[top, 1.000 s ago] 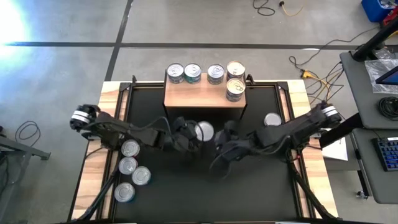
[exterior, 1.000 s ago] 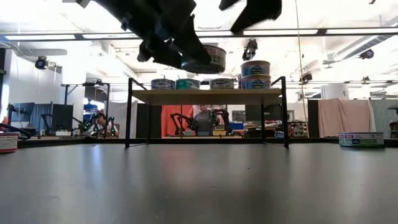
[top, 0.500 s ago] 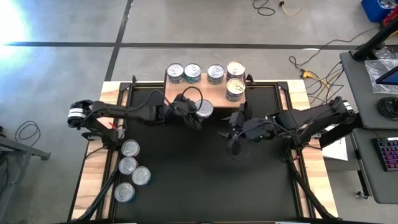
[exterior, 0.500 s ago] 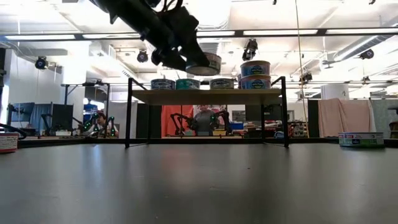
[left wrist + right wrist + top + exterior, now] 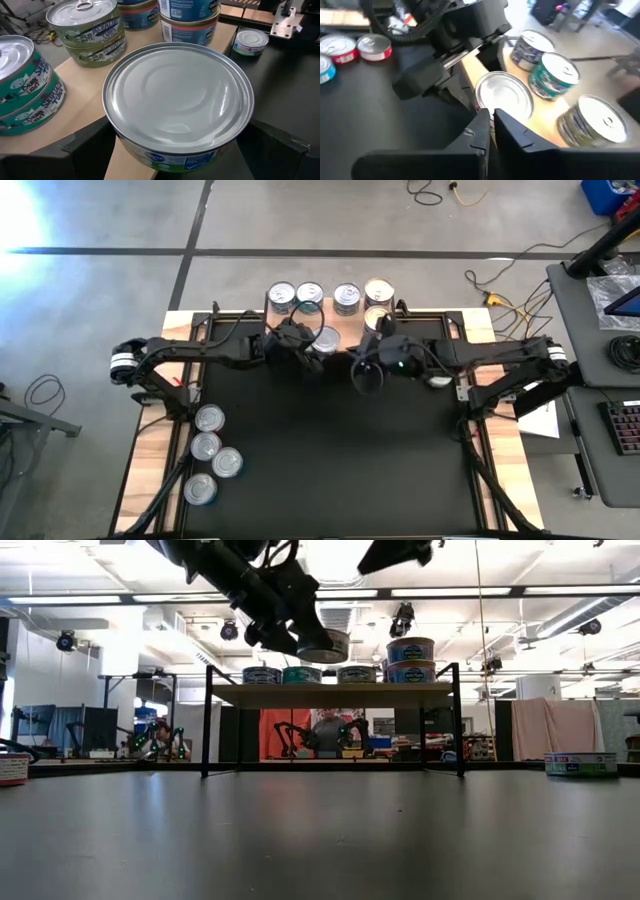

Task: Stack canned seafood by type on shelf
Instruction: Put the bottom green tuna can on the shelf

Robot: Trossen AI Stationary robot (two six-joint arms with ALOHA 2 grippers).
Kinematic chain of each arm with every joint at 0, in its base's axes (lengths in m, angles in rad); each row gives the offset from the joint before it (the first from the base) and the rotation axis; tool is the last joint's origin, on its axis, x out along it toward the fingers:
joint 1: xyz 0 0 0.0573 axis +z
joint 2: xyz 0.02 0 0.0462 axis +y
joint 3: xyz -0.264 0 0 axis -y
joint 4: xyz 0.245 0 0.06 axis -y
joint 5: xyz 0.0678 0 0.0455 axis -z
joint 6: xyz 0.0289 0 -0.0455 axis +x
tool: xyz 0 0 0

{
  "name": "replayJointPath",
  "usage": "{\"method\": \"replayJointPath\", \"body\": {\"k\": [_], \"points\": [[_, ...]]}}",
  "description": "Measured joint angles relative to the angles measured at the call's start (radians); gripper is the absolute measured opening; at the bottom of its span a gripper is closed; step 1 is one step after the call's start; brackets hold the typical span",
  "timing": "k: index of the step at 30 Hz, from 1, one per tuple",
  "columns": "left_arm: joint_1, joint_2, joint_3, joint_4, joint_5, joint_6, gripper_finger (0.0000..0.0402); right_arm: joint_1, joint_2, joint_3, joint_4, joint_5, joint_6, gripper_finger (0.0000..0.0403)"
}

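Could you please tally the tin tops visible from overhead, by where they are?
Shelf tins: 5
Held tin, in left gripper: 1
Loose tins on mat: 5
Total: 11

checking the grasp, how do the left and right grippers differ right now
The left gripper holds a tin between wide-set fingers; the right gripper is shut on nothing. The left one hangs over the shelf's front edge; the right sits just off that edge, above the black mat. Both are raised off the table, near the shelf's middle.
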Motion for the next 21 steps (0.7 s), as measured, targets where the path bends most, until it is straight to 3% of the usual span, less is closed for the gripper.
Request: {"method": "replayJointPath", "body": {"k": [7,14,21], "points": [[0.03,0.0,0.0,0.005,0.105,0.007,0.0351,-0.131,0.095,0.0,0.1,-0.237,-0.066,0.0013],[0.032,0.044,-0.005,0.008,0.114,0.029,0.0353,-0.18,0.194,0.01,0.209,-0.266,-0.11,0.0013],[0.038,0.124,0.032,0.013,0.082,0.051,0.0381,-0.191,0.325,0.147,0.05,-0.24,-0.179,0.0013]]}}
